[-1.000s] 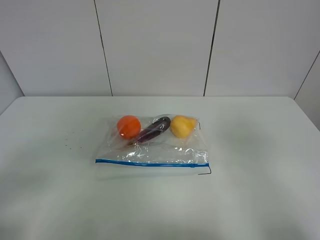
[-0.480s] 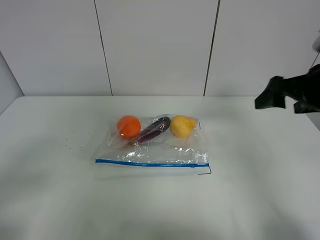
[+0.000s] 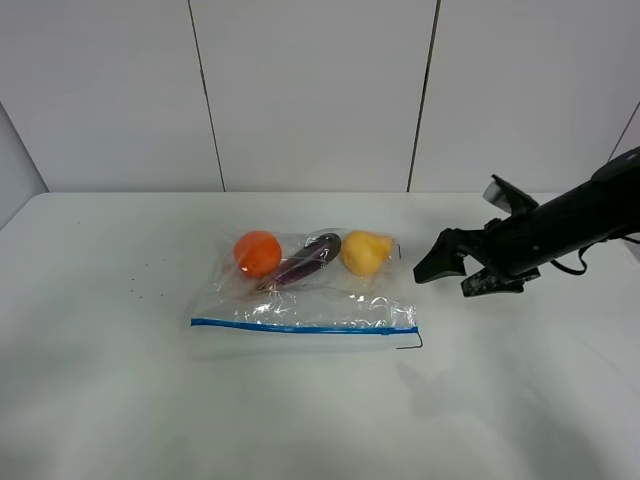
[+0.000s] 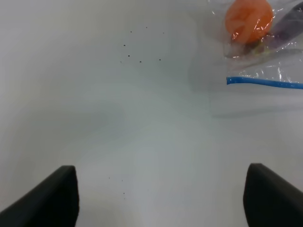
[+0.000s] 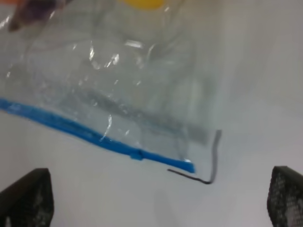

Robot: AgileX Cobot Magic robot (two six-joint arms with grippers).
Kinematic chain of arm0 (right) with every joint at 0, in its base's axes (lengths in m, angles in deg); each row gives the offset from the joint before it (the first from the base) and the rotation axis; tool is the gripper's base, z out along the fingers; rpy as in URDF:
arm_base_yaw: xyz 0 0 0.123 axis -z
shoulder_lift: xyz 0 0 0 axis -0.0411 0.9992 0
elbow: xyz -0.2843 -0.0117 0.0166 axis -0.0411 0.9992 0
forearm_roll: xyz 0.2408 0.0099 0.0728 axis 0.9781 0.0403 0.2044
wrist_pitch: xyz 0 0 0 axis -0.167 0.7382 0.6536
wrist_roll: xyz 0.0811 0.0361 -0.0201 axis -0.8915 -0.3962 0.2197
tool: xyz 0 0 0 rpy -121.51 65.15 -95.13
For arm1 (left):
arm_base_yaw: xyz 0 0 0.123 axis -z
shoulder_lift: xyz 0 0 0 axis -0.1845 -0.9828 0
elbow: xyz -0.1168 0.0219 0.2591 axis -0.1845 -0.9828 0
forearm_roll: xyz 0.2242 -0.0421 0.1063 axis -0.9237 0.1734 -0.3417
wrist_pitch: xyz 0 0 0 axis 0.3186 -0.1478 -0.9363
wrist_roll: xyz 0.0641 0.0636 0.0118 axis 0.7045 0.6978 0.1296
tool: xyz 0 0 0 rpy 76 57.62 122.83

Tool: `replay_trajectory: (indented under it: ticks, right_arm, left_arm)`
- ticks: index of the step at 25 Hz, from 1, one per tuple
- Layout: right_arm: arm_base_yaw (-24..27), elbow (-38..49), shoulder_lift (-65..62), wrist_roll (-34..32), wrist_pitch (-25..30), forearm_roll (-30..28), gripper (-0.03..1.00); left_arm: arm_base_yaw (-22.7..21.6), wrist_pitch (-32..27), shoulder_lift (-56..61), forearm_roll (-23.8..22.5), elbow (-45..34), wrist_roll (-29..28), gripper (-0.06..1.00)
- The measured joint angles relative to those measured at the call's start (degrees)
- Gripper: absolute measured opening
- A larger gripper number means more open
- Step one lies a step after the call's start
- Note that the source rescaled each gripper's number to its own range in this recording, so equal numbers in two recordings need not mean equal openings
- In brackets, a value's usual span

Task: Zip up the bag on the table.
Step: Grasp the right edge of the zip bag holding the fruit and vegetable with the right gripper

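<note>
Our right gripper [image 3: 446, 280] hangs over the table [image 3: 120, 400] with its two dark fingers spread wide and nothing between them. The arm behind it reaches in from the far right edge. Its fingertips point toward the bag [image 3: 305, 285], which lies near them but apart, off to their left in the high view. The closest part of the bag to this gripper is the right-hand edge, by the pear [image 3: 365, 252].

From the right wrist we see the same gripper [image 5: 156, 198] with only its fingertips showing, at the two lower corners of that picture, again wide apart. Ahead of them lies the bag's [image 5: 118, 71] crinkly clear plastic. The blue strip [image 5: 71, 127] crosses the gap between the fingers and ends beside a thin black mark [image 5: 211, 161] on the table. A small blue tab [image 5: 137, 154] sits on the strip close to that end. We cannot tell whether the strip is pressed shut.

Our left gripper [image 4: 161, 198] shows only in its own wrist view. Its fingertips also stand wide apart and hold nothing, over bare white table [image 4: 118, 132]. The bag [image 4: 265, 52] lies well ahead of it and off to one side. Its strip's [image 4: 265, 82] other end and the orange [image 4: 248, 20] are the parts nearest. A few dark specks [image 4: 139, 52] dot the table ahead of this gripper.

Inside the bag, going away from the right gripper, the pear comes first, then the eggplant [image 3: 308, 258], then the orange [image 3: 258, 252]. The strip [image 3: 300, 327] runs along the bag's near edge.
</note>
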State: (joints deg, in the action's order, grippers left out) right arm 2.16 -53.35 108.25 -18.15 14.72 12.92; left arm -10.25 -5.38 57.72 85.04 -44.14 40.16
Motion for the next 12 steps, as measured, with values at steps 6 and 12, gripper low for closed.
replay_trajectory:
  ticks: [6, 12]
  right_arm:
    - [0.0, -0.02, 8.07, 9.47, 2.21, 7.22, 1.0]
    - [0.0, -0.02, 9.51, 15.02, 3.76, 11.19, 1.0]
  left_arm:
    - [0.0, 0.0, 0.0, 0.0, 0.0, 0.0, 0.96]
    - [0.0, 0.0, 0.0, 0.0, 0.0, 0.0, 0.96]
